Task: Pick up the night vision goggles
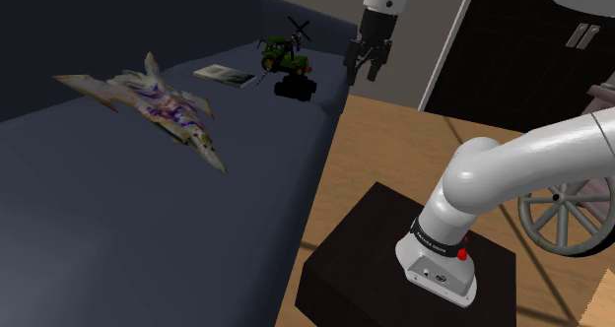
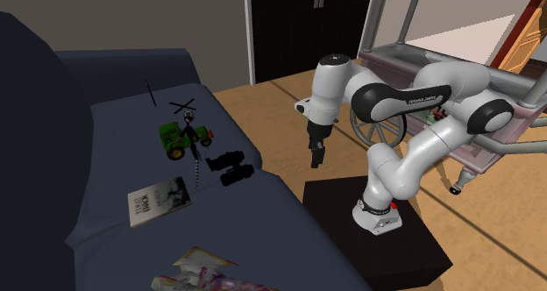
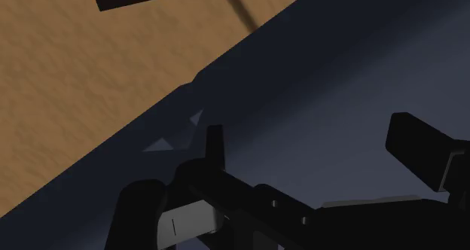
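The night vision goggles [image 1: 294, 87] are a small black double-barrelled object lying near the edge of a dark blue sofa seat [image 1: 148, 207]. In the second exterior view the goggles [image 2: 230, 167] lie just in front of a green toy tractor. My black gripper [image 1: 365, 67] hangs pointing down, raised above the seat's edge and to the shoulder view's right of the goggles, apart from them. Seen from the second exterior view, the gripper [image 2: 316, 158] appears against the wooden floor beside the sofa. Its fingers [image 3: 215, 144] stand apart in the wrist view, over the seat's edge, with nothing between them.
A green toy tractor [image 1: 283, 51], a flat booklet [image 1: 224, 75] and a toy jet plane [image 1: 158, 103] also lie on the seat. My black stand [image 1: 394, 266] sits on the wooden floor [image 1: 394, 138]. A wheeled pink cart [image 2: 456, 88] stands behind the arm.
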You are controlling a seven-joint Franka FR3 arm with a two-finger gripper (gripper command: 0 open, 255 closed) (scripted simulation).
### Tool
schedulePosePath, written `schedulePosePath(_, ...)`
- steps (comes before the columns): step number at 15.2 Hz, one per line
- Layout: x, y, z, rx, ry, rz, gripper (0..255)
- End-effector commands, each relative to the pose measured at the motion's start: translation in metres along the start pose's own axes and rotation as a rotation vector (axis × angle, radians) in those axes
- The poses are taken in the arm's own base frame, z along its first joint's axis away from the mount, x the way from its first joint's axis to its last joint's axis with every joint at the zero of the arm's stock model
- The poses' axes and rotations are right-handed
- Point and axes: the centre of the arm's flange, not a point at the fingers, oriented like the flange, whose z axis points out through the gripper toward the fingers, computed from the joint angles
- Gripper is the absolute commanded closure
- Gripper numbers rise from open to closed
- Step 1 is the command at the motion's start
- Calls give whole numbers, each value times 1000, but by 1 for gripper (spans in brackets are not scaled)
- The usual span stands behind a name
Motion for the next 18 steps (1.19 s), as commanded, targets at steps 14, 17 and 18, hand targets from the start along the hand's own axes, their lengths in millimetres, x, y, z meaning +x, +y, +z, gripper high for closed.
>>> schedulePosePath(14,160,51,25,11,11,-288,0)
schedulePosePath(17,199,56,31,13,14,-355,0)
schedulePosePath(18,212,57,33,14,15,-377,0)
